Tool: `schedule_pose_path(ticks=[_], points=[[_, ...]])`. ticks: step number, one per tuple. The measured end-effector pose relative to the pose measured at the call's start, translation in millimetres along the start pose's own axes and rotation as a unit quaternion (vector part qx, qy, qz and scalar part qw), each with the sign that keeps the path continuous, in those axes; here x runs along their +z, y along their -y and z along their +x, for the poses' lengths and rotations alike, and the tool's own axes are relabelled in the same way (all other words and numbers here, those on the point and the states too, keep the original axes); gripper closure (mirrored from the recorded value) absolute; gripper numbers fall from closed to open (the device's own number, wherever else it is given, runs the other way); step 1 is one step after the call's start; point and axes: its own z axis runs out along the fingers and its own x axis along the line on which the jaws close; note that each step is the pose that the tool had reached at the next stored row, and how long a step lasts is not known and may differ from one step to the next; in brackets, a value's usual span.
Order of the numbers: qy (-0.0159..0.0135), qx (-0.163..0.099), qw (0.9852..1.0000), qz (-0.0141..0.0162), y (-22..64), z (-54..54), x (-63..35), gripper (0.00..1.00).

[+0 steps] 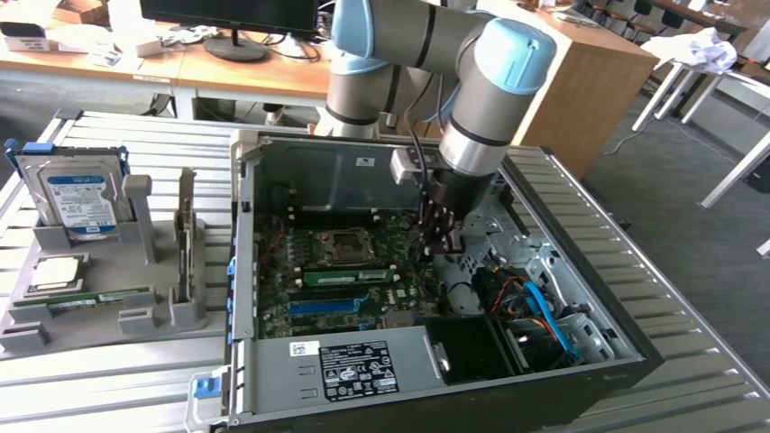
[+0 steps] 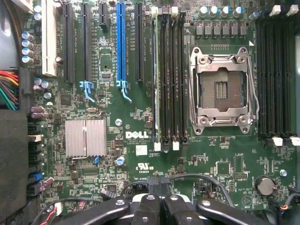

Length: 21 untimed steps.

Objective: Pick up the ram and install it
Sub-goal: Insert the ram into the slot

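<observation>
Nearest the camera in the exterior view, low in the frame, sits the labelled power supply (image 1: 357,370) of the open computer case (image 1: 244,298). The case stands on the slatted table (image 1: 108,397). Just behind the power supply lies the motherboard (image 1: 283,298). One ram (image 1: 346,275) lies along the memory slots in the middle of the frame, below the empty processor socket (image 1: 341,244).

The gripper (image 1: 441,242) hangs over the board just to the exterior view's right of that stick, close to it but apparently not touching. In the wrist view its fingers (image 2: 145,213) are pressed together with nothing between them.

At the exterior view's left, a second ram stick (image 1: 85,297) rests in the grey holder (image 1: 103,320), with the hard drive (image 1: 78,200) standing behind it. Furthest back, the arm (image 1: 481,81) rises toward the desks.

I cannot tell whether the stick on the board is fully seated or its end latches are closed. If it sits high at one end, a push from the shut fingers off its centre could tilt it in the slot or strain the board. The fingers are also low inside the case, so a sideways move could clip the neighbouring slots or snag the blue and orange cables (image 1: 542,311) at lower right.
</observation>
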Motion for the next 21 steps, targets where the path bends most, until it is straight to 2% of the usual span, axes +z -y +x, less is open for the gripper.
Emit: schedule_pose_path(ticks=[9, 21], points=[[0.0, 0.001, 1.0, 0.0, 5.5, -0.3, -10.7, 0.9], [0.0, 0.001, 1.0, 0.0, 6.5, -0.4, -12.0, 0.9]])
